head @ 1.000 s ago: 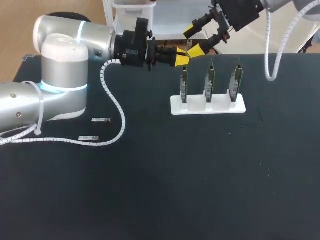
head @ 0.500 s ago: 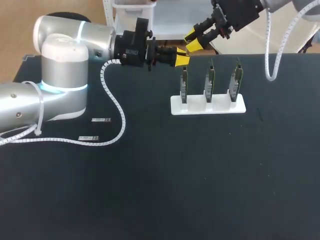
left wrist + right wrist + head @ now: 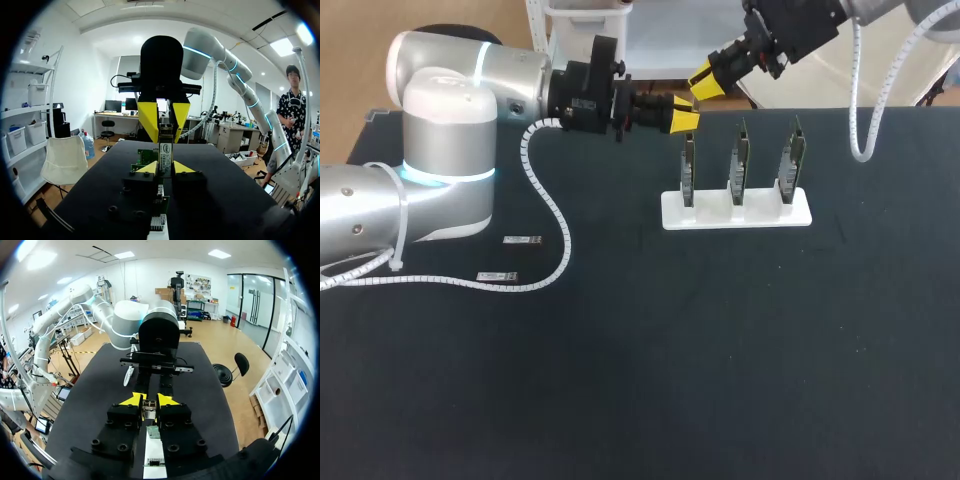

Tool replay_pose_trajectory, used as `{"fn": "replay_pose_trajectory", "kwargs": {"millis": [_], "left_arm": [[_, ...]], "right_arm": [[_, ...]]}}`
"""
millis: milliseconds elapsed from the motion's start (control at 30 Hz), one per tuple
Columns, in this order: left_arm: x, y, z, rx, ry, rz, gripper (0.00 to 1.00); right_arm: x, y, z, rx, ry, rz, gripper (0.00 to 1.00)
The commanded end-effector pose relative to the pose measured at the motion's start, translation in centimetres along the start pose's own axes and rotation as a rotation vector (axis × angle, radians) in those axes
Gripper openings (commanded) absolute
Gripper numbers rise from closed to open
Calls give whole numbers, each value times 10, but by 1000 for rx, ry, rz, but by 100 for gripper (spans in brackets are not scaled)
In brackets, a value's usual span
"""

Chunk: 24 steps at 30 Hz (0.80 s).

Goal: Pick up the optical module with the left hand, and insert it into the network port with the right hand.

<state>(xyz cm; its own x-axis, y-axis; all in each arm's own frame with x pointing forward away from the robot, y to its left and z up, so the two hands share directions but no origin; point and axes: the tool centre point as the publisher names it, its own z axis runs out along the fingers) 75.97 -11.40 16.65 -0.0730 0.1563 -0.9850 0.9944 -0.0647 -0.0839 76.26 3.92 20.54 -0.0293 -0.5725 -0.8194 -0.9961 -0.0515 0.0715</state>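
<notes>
L arm (image 3: 440, 130) comes in over the table's (image 3: 720, 350) left edge and lies along the far-left part, with a white coiled cable (image 3: 548, 205) looping off it. Just nr the arm's base, by the left edge, 2 small spare modules (image 3: 522, 239) lie flat on the table, one a bit closer to the front edge than the other.

L gripper (image 3: 165, 167) hangs above the far edge, about mid-width. Its yellow tips are pinched on the optical module (image 3: 165, 150) from both sides, low on the part. The module stands upright in the air, off the table.

R gripper (image 3: 704, 83) comes in from the far-right corner and meets the L one nose to nose. Its fingers are pressed onto the same module's upper end, one each side, so both claws have hold of it.

R of that, nr the far edge, a white stand (image 3: 765, 213) sits on the table with 3 green boards (image 3: 742, 160) upright in a row. It's below and apart from both grippers.
</notes>
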Motion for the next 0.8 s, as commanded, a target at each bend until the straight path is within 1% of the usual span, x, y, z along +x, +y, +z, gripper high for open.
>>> {"fn": "replay_pose_trajectory", "kwargs": {"millis": [33,667,800], "left_arm": [[1,0,0,-3,1,0,100],[1,0,0,-3,1,0,100],[-6,-2,-4,-16,46,34,100]], "right_arm": [[0,4,-1,8,-3,-3,0],[1,8,-6,20,-18,1,0],[2,8,-7,21,-20,2,0]]}}
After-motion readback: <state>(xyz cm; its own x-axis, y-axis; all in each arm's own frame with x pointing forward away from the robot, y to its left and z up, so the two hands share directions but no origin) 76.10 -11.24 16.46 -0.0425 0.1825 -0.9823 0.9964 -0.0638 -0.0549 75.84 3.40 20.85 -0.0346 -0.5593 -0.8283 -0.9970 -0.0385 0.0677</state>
